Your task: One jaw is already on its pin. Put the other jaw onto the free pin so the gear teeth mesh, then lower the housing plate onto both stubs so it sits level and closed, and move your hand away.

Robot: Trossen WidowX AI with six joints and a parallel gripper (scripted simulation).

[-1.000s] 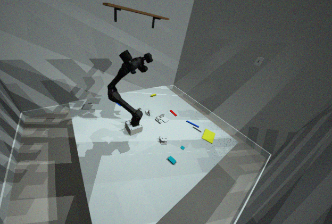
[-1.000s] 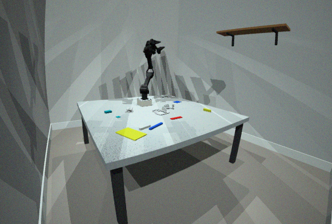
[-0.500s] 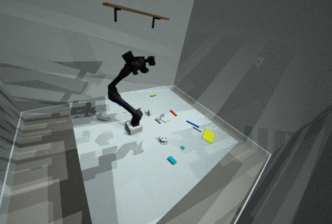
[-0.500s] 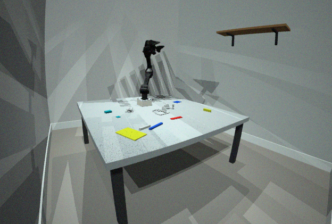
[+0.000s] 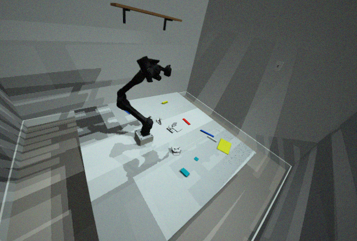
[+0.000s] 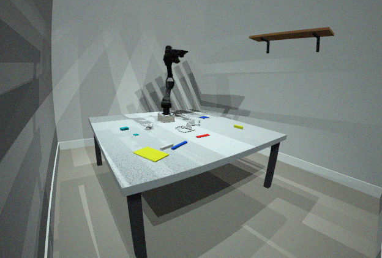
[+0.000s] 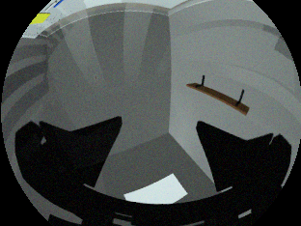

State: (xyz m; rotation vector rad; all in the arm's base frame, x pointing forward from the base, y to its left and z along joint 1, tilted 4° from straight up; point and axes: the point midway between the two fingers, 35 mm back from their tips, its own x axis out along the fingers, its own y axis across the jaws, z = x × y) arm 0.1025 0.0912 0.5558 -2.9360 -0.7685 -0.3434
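Note:
My gripper (image 5: 163,74) (image 6: 182,56) (image 7: 160,123) is open and empty, raised high above the table and pointing away from it. A white assembly with a grey upright piece (image 5: 174,123) (image 6: 188,125) lies near the middle of the table. A small white part (image 5: 158,121) lies close by it, towards the arm's side. Another white part (image 5: 175,150) (image 6: 149,126) stands apart, on the teal blocks' side of the arm base. Which parts are the jaws, pins, stubs or housing plate is too small to tell. None of them shows in the wrist view.
On the table (image 5: 161,212) (image 6: 129,168) lie a yellow slab (image 5: 224,146) (image 6: 150,154), a blue bar (image 5: 206,133) (image 6: 179,144), a red bar (image 5: 186,121) (image 6: 202,136), a white bar (image 6: 166,146) and two teal blocks. A wooden shelf (image 5: 147,12) (image 6: 289,34) (image 7: 221,97) is on the wall.

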